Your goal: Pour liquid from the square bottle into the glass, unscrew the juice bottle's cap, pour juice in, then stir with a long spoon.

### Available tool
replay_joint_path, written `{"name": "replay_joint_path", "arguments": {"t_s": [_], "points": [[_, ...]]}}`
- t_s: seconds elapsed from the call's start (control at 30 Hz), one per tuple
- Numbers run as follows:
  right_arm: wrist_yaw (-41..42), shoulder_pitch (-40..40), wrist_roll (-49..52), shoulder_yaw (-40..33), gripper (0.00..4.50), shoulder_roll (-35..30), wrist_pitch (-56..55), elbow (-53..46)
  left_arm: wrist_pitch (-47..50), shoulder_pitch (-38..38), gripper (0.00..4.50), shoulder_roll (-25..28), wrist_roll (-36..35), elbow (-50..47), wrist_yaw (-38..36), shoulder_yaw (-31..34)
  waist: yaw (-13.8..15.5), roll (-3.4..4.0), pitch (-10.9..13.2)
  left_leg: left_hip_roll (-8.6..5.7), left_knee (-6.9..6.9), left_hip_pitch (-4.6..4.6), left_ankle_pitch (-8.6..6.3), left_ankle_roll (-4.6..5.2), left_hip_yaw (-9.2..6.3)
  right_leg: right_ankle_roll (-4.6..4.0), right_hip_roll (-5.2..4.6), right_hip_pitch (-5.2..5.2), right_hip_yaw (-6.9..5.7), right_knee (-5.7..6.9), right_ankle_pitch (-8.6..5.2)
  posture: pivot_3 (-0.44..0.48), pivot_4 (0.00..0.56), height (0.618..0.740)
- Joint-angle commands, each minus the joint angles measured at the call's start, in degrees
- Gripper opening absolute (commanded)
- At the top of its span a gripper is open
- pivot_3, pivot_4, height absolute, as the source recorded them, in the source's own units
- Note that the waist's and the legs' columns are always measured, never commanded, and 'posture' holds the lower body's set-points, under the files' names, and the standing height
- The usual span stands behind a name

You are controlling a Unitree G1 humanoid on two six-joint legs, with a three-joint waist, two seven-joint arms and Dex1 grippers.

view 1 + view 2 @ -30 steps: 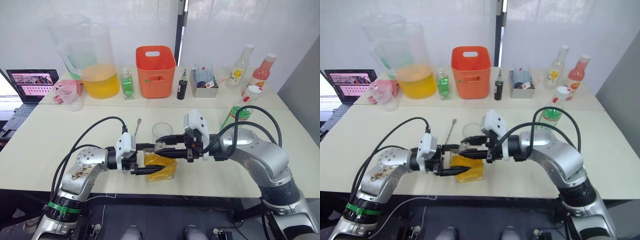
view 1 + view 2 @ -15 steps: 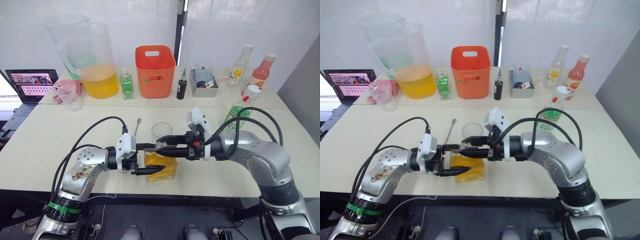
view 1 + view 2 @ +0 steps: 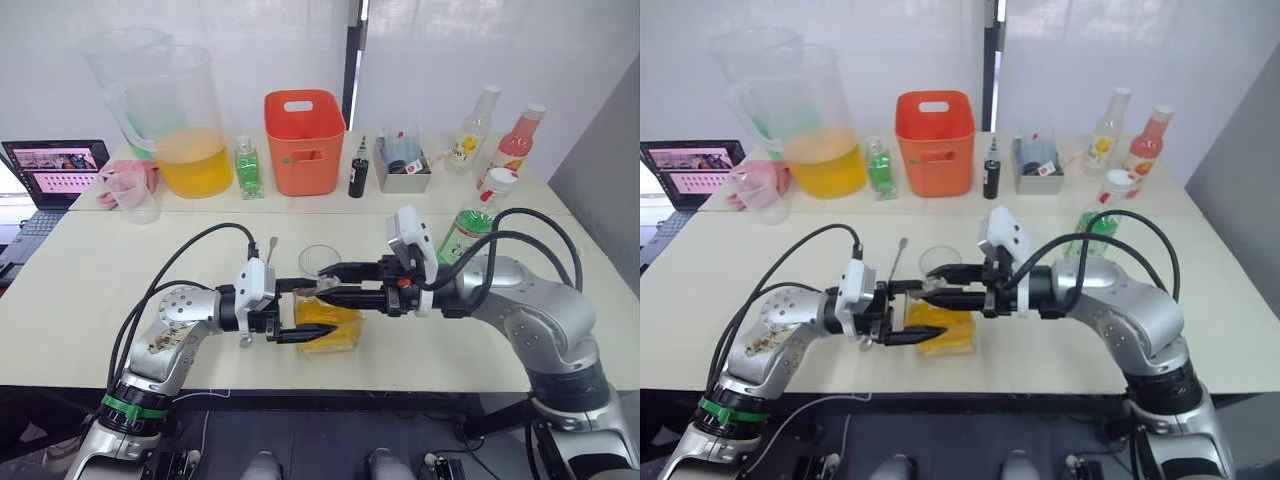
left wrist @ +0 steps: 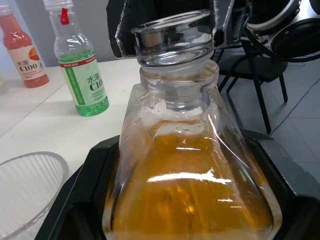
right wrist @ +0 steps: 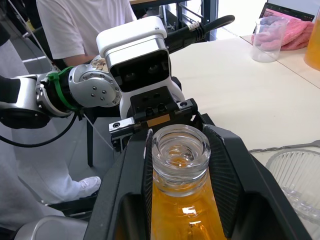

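Left hand (image 3: 312,312) is clamping the square bottle (image 3: 328,326) of orange liquid by its body, fingers on either side, bottle held upright over the front of the counter (image 3: 90,290) with its neck pointing up. Right hand (image 3: 330,284) is reaching in from the other side, fingers closed around the bottle's neck; in the right wrist view the open clear mouth (image 5: 180,150) is sitting between its two black fingers (image 5: 222,165), gripped by the neck. Left wrist view is showing the bottle (image 4: 187,175) filling the left fingers, orange liquid up to the shoulder. The glass (image 3: 320,262) is standing upright on the counter just behind the bottle, looking empty. The long spoon (image 3: 268,254) is lying flat on the counter just beside the glass, on its left side. The juice bottle (image 3: 470,222) is standing upright near the right forearm, partly hidden by it, the cap (image 3: 501,181) sitting on top. Back of the counter: pitcher (image 3: 190,130) with orange liquid, orange bin (image 3: 304,140), pink bottle (image 3: 516,142), laptop (image 3: 50,170) at far left. Person in white shirt (image 5: 85,25) is showing in the right wrist view.
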Motion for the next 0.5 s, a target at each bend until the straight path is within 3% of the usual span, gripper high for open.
{"name": "replay_joint_path", "arguments": {"t_s": [0.03, 0.37, 0.5], "points": [[1.8, -1.0, 0.3, -4.6, 1.05, -0.4, -7.0, -5.7, 1.1, 0.7, 2.79, 0.8, 1.8, 2.8, -0.7, -1.3, 0.0, 0.0, 0.0, 0.0, 0.0, 0.0, 0.0, 0.0, 0.0, 0.0, 0.0, -0.01, 0.0, 0.0, 0.0, 0.0, 0.15, 0.74], [3.0, 2.8, -3.5, -1.6, 1.05, -2.1, -10.4, -5.7, -0.3, 0.5, 2.79, 1.2, 2.7, 4.8, -1.0, -2.0, -0.3, 0.03, 0.0, 0.02, -0.06, 0.33, 0.0, 0.01, 0.02, 0.31, 0.01, 0.28, 0.01, 0.02, -0.21, 0.0, 0.15, 0.74], [2.6, 1.9, -0.4, -5.3, 1.05, -2.2, -9.4, -5.0, -0.6, 0.4, 2.79, 1.0, 2.7, 5.0, -0.9, -2.2, -0.3, 0.03, 0.0, 0.02, -0.06, 0.36, 0.0, 0.01, 0.01, 0.32, 0.01, 0.29, 0.02, 0.05, -0.21, 0.0, 0.15, 0.74]]}}
